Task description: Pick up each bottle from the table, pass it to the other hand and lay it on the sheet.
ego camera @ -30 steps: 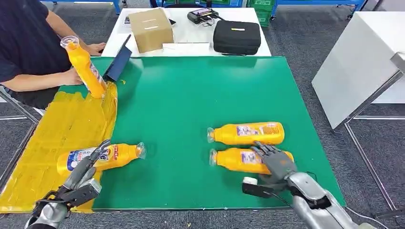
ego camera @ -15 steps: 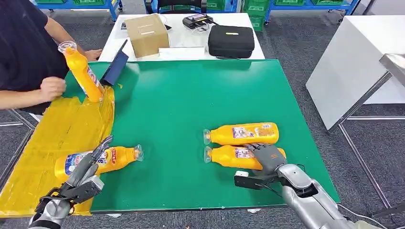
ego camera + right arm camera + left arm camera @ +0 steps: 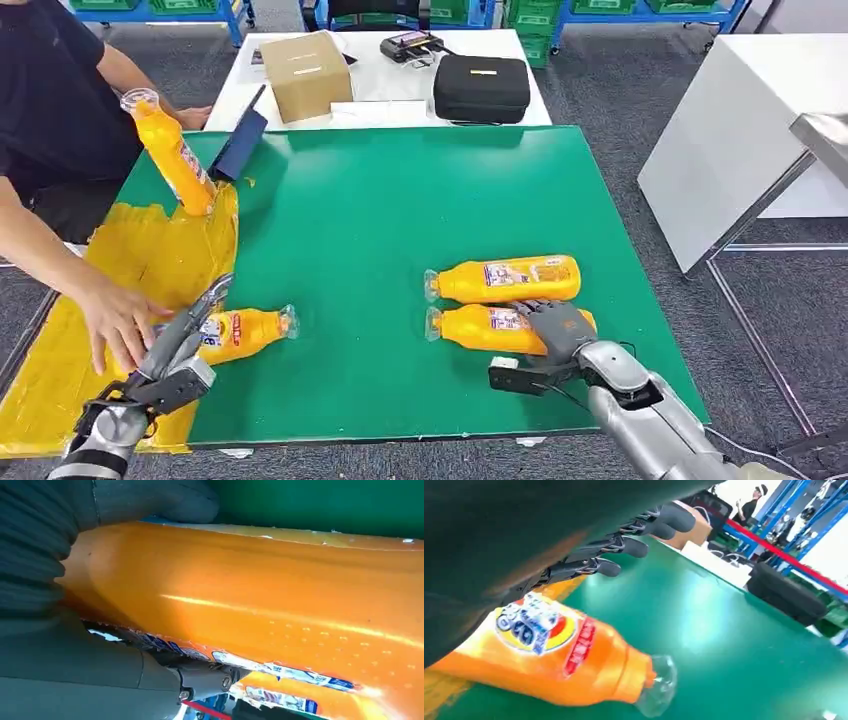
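Observation:
Two orange bottles lie side by side on the green mat (image 3: 380,220). My right hand (image 3: 555,330) grips the nearer bottle (image 3: 480,328), which still lies on the mat; in the right wrist view this bottle (image 3: 275,595) sits between the thumb (image 3: 155,500) and the fingers. The farther bottle (image 3: 505,280) lies free. A third bottle (image 3: 245,330) lies at the edge of the yellow sheet (image 3: 150,260). My left hand (image 3: 185,345) hovers over it with straight fingers (image 3: 624,545), holding nothing. A fourth bottle (image 3: 170,150) stands on the sheet's far end.
A person's hand (image 3: 115,320) reaches over the base end of the lying bottle. A dark tablet (image 3: 240,143) leans at the mat's far left corner. A cardboard box (image 3: 306,62) and a black case (image 3: 481,87) sit on the white table behind. Another white table (image 3: 730,130) stands to the right.
The person's hand has let go of the standing bottle and come down onto the base end of the lying bottle. My two hands have hardly moved.

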`<state>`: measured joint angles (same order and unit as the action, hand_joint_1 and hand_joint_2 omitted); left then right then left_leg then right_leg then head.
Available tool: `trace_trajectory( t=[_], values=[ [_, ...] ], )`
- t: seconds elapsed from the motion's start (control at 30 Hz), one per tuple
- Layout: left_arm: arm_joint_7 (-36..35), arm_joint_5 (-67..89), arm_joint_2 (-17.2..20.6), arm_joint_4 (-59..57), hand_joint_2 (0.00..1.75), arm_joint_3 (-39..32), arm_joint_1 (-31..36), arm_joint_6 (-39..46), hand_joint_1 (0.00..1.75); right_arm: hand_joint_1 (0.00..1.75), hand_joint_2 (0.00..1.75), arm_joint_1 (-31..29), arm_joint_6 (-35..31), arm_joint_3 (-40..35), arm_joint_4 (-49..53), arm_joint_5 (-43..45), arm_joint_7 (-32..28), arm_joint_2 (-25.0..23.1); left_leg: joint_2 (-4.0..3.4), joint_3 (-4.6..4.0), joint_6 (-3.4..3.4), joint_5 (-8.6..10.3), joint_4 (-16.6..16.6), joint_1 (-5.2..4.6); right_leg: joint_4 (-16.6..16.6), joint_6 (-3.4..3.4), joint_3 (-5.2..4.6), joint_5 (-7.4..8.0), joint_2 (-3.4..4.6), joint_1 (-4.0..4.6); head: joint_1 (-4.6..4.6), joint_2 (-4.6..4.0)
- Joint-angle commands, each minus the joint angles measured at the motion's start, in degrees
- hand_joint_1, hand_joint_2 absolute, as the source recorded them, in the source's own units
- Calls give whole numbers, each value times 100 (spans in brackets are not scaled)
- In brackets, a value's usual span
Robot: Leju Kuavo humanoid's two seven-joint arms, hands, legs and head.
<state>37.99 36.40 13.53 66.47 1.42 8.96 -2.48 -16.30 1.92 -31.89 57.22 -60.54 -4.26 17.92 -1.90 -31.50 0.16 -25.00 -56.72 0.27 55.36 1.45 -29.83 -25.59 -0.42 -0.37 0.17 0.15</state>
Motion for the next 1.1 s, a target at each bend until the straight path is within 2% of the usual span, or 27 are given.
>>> trace_trajectory(
  t=[0.03, 0.07, 0.1, 0.13, 0.17, 0.2, 0.23, 0.3, 0.33, 0.37, 0.47, 0.57, 0.67, 1.1],
  values=[
    [-348, -2261, -854, 589, 0, -723, -574, -1728, 0, 175, 175, 1040, -798, 613, 202, 1274, -540, -928, 37, -83, -1, 33, -17, 8, 9, 5, -71, 21, -21, 9, 2, 0],
    [-771, -3397, -1641, 804, 175, -1225, -748, -2751, 0, 175, 175, 1550, -926, 1505, 1291, 2245, -1439, -1867, 17, -59, 0, 27, -12, 9, 6, 4, -47, 14, -5, 10, 2, 0],
    [-1264, -4736, -2228, 1653, 175, -1111, -1116, -3265, 0, 175, 175, 1826, -844, 1530, 2357, 3521, -2607, -2644, 17, -99, 1, 47, -2, 9, -5, -1, -80, 33, 2, 11, 2, 0],
    [-1316, -4635, -2496, 2050, 175, -664, -1361, -2842, 0, 175, 175, 1921, -1001, 991, 2963, 3363, -1927, -2861, 4, -76, 0, 33, -1, 6, 0, -5, -58, 25, 12, 13, 7, 0],
    [-1248, -4671, -2601, 2231, 175, -106, -1498, -2475, 0, 175, 175, 1895, -1218, 449, 3185, 3316, -1501, -2960, 5, -99, -3, 41, 10, 7, -8, -9, -81, 32, 16, 19, 4, 0],
    [-1172, -4611, -2649, 2331, 175, 221, -1563, -2195, 0, 175, 175, 1808, -1270, 142, 3067, 3370, -1397, -3004, -2, -68, 1, 26, 4, 2, 0, 0, -32, 22, 20, 14, 11, 0],
    [-1078, -4477, -2619, 2382, 175, 566, -1585, -1945, 0, 175, 175, 1721, -1442, -73, 2831, 3363, -1384, -3067, -9, -48, -1, 13, -6, 8, 5, 7, 40, 19, 24, 19, 9, 0],
    [-979, -4418, -2518, 2414, 175, 866, -1549, -1723, 0, 175, 175, 1553, -1536, -257, 2487, 3482, -1505, -3016, 33, -51, 1, 17, -2, -13, 10, 14, 27, 1, -13, -2, -15, 0],
    [-950, -4383, -2458, 2425, 175, 1005, -1514, -1694, 0, 175, 175, 1486, -1606, -294, 2339, 3527, -1642, -3003, 48, -79, 2, 19, -10, -12, 16, 13, 3, -8, -22, -5, -31, 0],
    [-940, -4304, -2453, 2436, 175, 1057, -1498, -1618, 0, 175, 175, 1451, -1638, -298, 2266, 3553, -1701, -3015, 90, -116, 15, 35, -16, -3, 14, 20, -17, -2, -73, 2, -29, 0],
    [-936, -4325, -2460, 2433, 175, 1140, -1474, -1635, 0, 175, 175, 1394, -1604, -298, 2191, 3639, -1759, -3046, 128, -150, 12, 49, -13, 0, 15, 18, -45, -4, -113, 6, -24, 0],
    [-930, -4152, -2446, 2355, 175, 1309, -1422, -1620, 0, 175, 175, 1355, -1469, -327, 2122, 3744, -1755, -3042, 110, -184, 11, 50, -10, -1, 16, 15, -73, 3, -100, 8, -20, 0],
    [-872, -4073, -2494, 2252, 175, 1369, -1378, -1580, 0, 175, 175, 1319, -1420, -348, 1979, 3801, -1743, -3073, 125, -196, 14, 55, -6, -6, 12, 16, -87, 3, -114, -2, -22, 0],
    [-495, -3253, -2465, 2520, 175, 1633, -1429, -1176, 0, 175, 175, 1212, -1316, -532, 1453, 3719, -1656, -3107, 121, -204, 16, 56, -4, -14, 11, 15, -94, 5, -105, -7, -22, 0]
  ],
)
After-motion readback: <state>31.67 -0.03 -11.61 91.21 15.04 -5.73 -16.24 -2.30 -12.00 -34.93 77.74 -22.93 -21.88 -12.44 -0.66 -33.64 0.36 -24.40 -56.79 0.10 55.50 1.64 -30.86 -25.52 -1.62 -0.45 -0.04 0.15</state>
